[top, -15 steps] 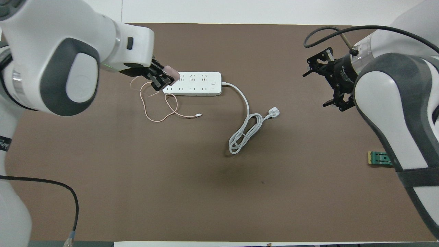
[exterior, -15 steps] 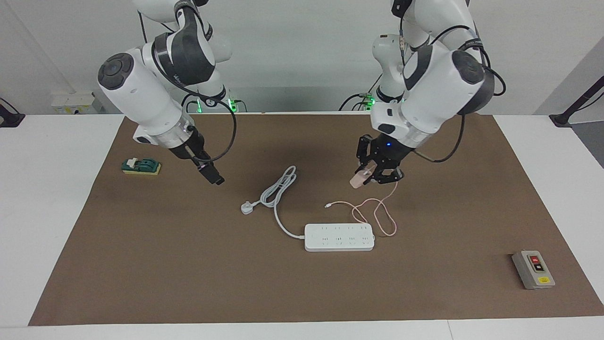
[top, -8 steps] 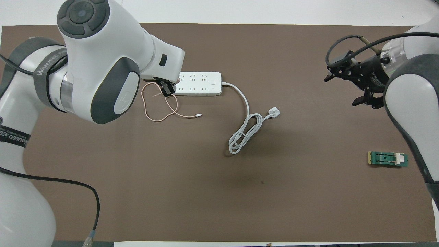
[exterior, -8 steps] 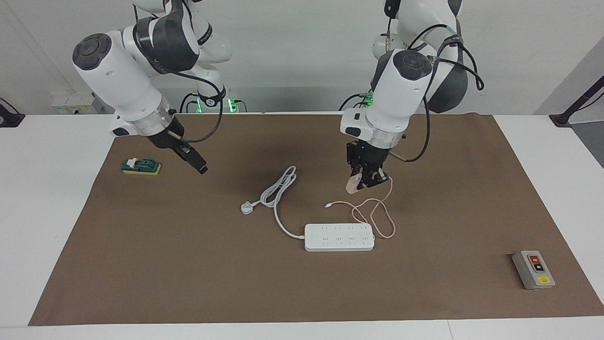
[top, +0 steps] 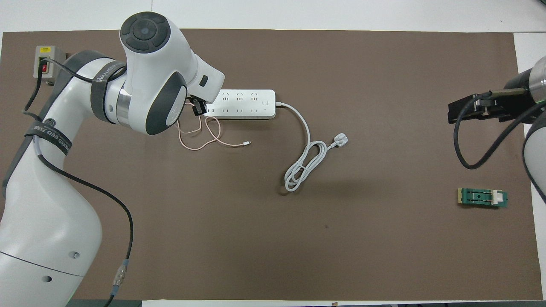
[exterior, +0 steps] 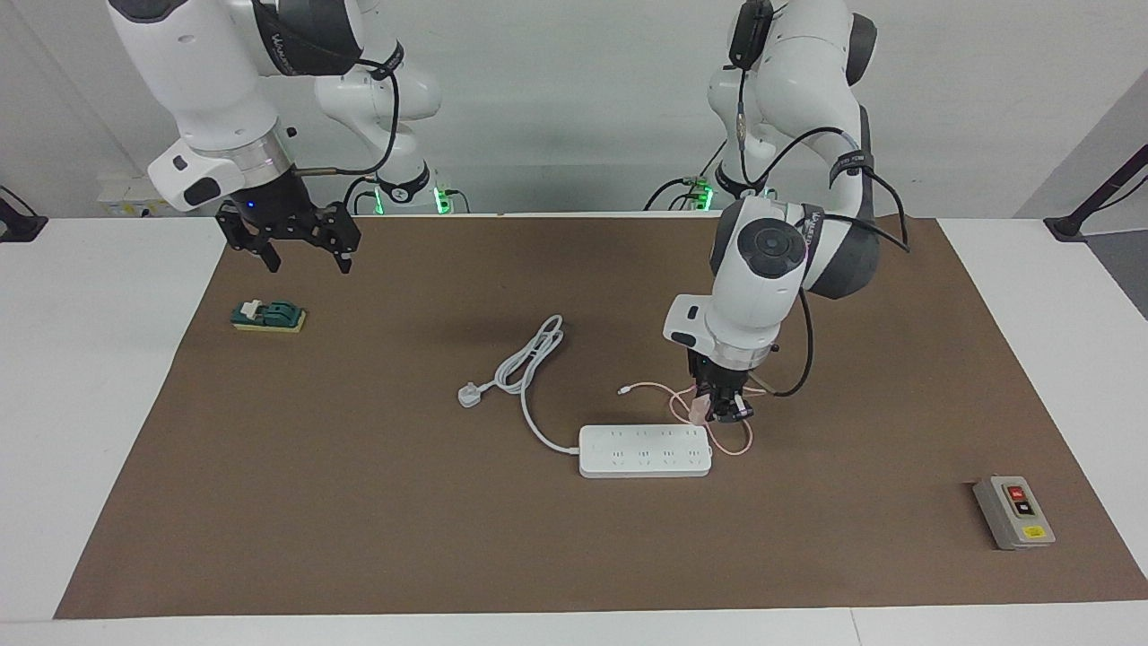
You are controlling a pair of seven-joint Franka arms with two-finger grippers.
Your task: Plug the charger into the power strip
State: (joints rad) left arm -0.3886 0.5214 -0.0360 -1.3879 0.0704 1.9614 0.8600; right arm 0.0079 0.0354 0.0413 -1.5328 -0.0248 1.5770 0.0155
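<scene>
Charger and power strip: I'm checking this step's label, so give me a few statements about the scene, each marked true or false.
1. The left gripper is shut on the charger. True.
2. The charger is already seated in a socket of the power strip. False: it is held just above the strip's end toward the left arm's side, not yet plugged in.
3. The right gripper is open and holds nothing. True.
4. The white three-pin plug is in the right gripper. False: it lies on the brown mat.
5. The grey button box sits on the power strip. False: it sits apart, near the mat's corner.
</scene>
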